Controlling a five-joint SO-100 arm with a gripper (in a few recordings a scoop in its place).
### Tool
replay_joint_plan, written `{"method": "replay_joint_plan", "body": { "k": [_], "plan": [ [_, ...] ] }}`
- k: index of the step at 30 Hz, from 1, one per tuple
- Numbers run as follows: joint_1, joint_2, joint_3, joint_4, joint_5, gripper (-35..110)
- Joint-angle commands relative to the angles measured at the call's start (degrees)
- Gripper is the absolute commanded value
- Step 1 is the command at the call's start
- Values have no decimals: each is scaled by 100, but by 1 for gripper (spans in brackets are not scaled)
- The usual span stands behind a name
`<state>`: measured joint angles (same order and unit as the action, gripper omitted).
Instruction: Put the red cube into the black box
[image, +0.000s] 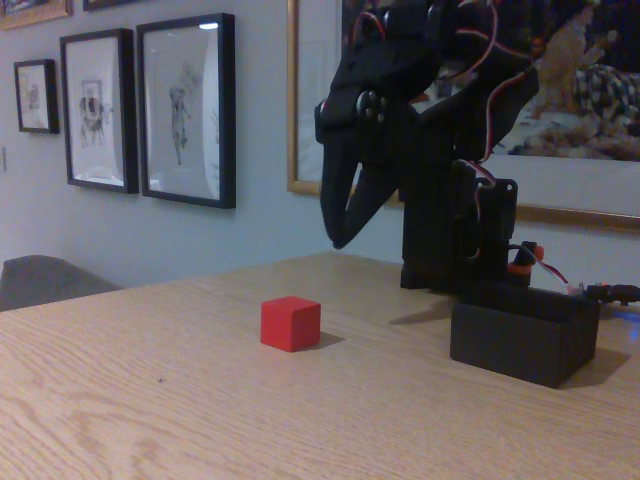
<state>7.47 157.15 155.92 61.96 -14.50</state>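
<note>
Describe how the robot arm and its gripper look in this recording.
The arm is matte black plastic throughout. Red, black and white wires loop along its upper joints. Its gripper has two long, tapered black fingers ending in narrow tips. A small orange part sits low at the base, with more wires trailing off to the right.
</note>
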Motion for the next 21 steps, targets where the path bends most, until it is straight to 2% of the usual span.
{"method": "replay_joint_plan", "body": {
  "k": [1, 9, 16, 21],
  "plan": [
    [0, 246, 44, 97, 62, -21],
    [211, 26, 18, 0, 114, -15],
    [281, -606, -220, -105, 53, -3],
    [97, -1020, -255, -264, 26, -2]
  ]
}}
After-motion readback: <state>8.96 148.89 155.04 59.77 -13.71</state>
